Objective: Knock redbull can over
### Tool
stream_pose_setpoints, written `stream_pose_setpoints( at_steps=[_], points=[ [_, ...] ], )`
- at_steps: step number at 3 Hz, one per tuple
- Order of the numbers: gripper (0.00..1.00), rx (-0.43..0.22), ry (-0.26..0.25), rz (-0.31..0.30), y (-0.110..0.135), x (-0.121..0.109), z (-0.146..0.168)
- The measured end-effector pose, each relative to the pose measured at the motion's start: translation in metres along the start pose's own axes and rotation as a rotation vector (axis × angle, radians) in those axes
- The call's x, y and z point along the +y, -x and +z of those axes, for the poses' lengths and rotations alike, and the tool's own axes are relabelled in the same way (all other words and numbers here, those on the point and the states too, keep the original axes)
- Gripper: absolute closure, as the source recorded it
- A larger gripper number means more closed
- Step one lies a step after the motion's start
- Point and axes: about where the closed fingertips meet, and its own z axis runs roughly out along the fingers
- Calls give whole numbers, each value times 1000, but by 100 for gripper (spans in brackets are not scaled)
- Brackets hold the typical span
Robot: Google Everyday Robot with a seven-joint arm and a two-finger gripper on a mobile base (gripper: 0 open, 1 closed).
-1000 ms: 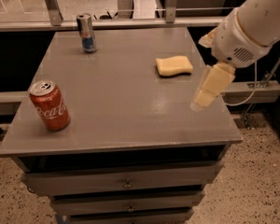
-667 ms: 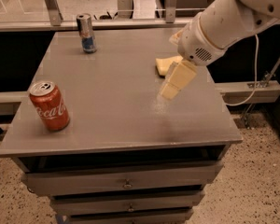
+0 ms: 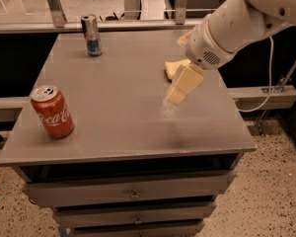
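The redbull can, slim, silver and blue, stands upright at the far left corner of the grey table. My gripper, cream-coloured on a white arm, hangs over the right middle of the table, pointing down and to the left. It is well apart from the redbull can, to the can's right and nearer the camera. It holds nothing that I can see.
A red Coca-Cola can stands upright near the table's front left corner. A yellow sponge lies at the right, partly hidden behind my gripper. The table has drawers below. A metal rail runs behind the table.
My arm has swung left from the table's right edge to over its right middle, so the gripper now covers part of the sponge. Both cans have stayed put.
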Motion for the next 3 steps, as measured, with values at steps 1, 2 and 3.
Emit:
stream_pose_setpoints(
  at_steps=[1,2,3],
  points=[
    [0,-61,-19,-2,17,-21,32],
    [0,-144,-47,-7,40,-54,69],
    [0,-227,-68,4,66,-89,111]
  ],
)
